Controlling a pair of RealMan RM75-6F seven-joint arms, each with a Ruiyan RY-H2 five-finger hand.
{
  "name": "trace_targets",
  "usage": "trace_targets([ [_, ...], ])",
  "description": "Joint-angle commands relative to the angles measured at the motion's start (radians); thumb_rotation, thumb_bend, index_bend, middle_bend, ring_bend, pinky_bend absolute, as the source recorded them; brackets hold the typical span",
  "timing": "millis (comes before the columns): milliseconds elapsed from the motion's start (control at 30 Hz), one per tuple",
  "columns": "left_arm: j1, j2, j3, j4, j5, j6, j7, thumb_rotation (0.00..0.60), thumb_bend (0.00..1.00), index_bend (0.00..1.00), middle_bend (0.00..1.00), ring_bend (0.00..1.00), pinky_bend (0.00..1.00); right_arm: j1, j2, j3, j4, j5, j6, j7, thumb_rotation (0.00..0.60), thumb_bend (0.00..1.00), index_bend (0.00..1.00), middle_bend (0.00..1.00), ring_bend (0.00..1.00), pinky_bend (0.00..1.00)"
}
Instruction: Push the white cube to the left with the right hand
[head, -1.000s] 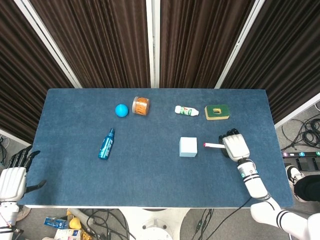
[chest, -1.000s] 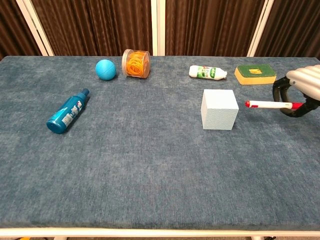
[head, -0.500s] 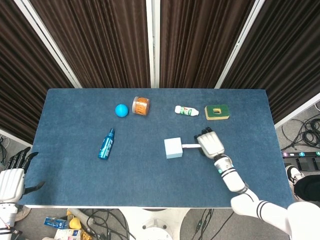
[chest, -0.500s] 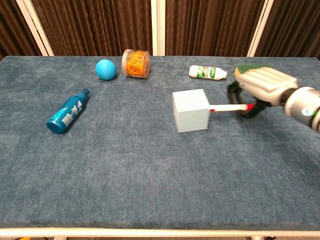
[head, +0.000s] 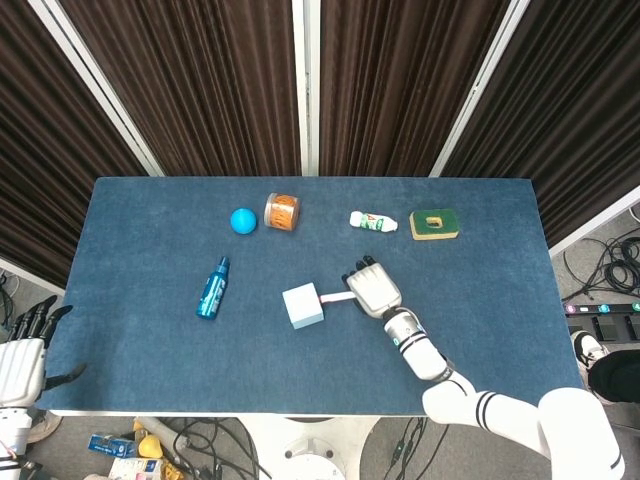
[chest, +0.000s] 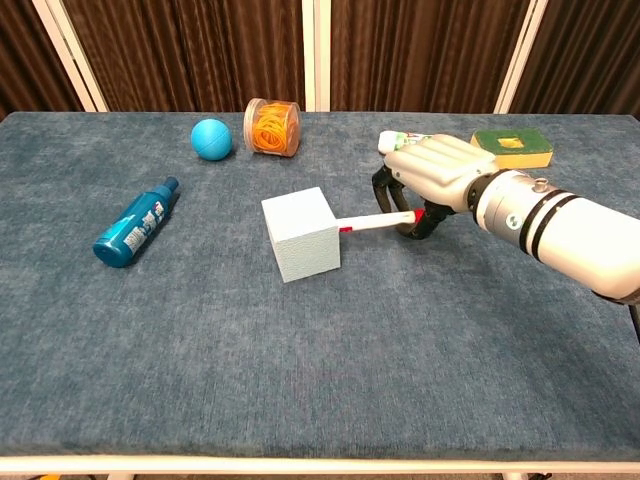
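The white cube (head: 303, 306) (chest: 300, 234) sits near the middle of the blue table (head: 150, 340), turned slightly askew. My right hand (head: 372, 288) (chest: 435, 172) is just to its right, fingers curled in. A thin white stick (chest: 380, 221) with red tips stretches out and touches the cube's right face. The right hand holds the stick. My left hand (head: 22, 362) hangs off the table's front left corner with its fingers apart and empty; only the head view shows it.
A blue bottle (head: 213, 288) (chest: 135, 223) lies left of the cube. Along the back stand a blue ball (head: 243, 221), an orange-filled jar (head: 282, 211), a small white bottle (head: 373, 221) and a yellow-green sponge (head: 434, 224).
My right hand has swept left across the table with its stick against the cube. The cube has slid left and a little nearer the front, and turned slightly. The left hand has stayed put.
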Motion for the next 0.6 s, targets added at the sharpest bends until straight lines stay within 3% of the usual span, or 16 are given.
trace_targets([
  [33, -0.001, -0.001, 0.001, 0.002, 0.002, -0.003, 0.001, 0.600, 0.14, 0.22, 0.16, 0.10, 0.13, -0.024, 0.031, -0.013, -0.034, 0.016, 0.013, -0.001, 0.600, 0.39, 0.83, 0.69, 0.29, 0.22],
  [233, -0.008, -0.004, -0.001, -0.004, 0.012, -0.003, 0.009, 0.600, 0.14, 0.22, 0.16, 0.10, 0.13, -0.041, 0.066, -0.036, -0.090, 0.029, 0.022, -0.013, 0.600, 0.39, 0.83, 0.69, 0.29, 0.22],
  [600, 0.002, 0.001, 0.004, -0.016, 0.013, 0.009, 0.011, 0.600, 0.14, 0.22, 0.16, 0.10, 0.13, 0.013, -0.006, -0.011, -0.112, 0.069, 0.014, -0.059, 0.600, 0.39, 0.84, 0.69, 0.31, 0.22],
])
